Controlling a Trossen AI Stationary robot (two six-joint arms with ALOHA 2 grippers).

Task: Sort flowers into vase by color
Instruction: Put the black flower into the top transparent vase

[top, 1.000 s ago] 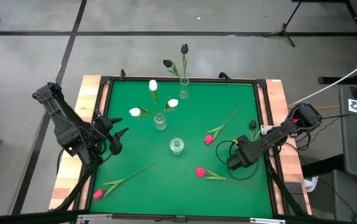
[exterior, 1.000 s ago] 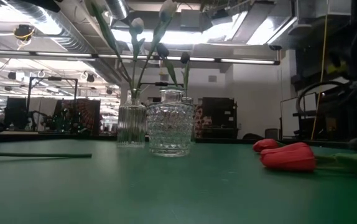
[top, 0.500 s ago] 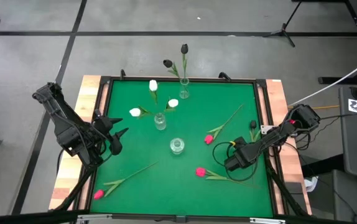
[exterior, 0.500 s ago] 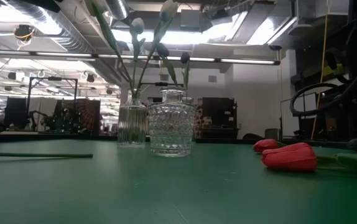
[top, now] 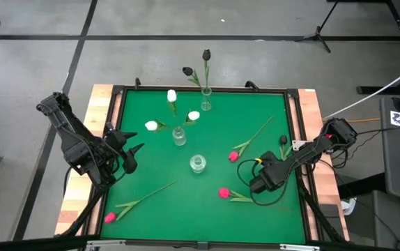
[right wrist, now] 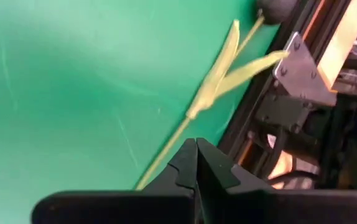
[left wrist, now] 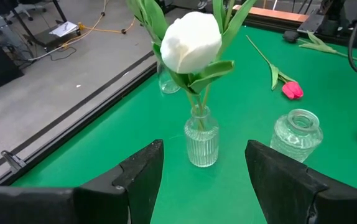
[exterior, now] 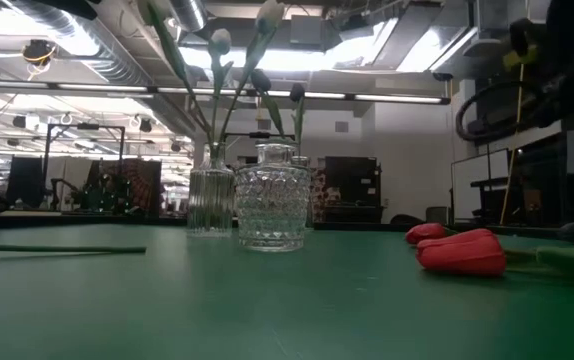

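Three glass vases stand on the green mat: one with white flowers (top: 179,136), one with black flowers (top: 205,104), and an empty one (top: 198,164). Pink flowers lie flat on the mat (top: 233,156), (top: 224,192), (top: 109,217). A black flower (top: 282,139) lies by the right rim. My right gripper (top: 254,187) is low over the mat between the black flower and a pink one, fingers shut (right wrist: 196,144). The black flower's stem (right wrist: 185,121) runs past its fingertips. My left gripper (top: 136,143) waits open at the left, facing the white-flower vase (left wrist: 201,143). My right gripper points down at the mat with its fingers shut. The black flower's thin stem (right wrist: 166,152) passes beside the fingertips and goes out of sight behind one finger (right wrist: 181,163). I cannot tell whether the gripper touches it.
The table's raised dark frame (top: 294,139) and a metal bracket (right wrist: 303,68) are close to my right gripper. Cables (top: 245,164) loop around the right arm. Open green mat lies in the near middle (top: 186,209).
My right gripper has shifted a little toward the table's left and near edges. In the low view its cable loop has risen. The flowers and vases stay where they were.
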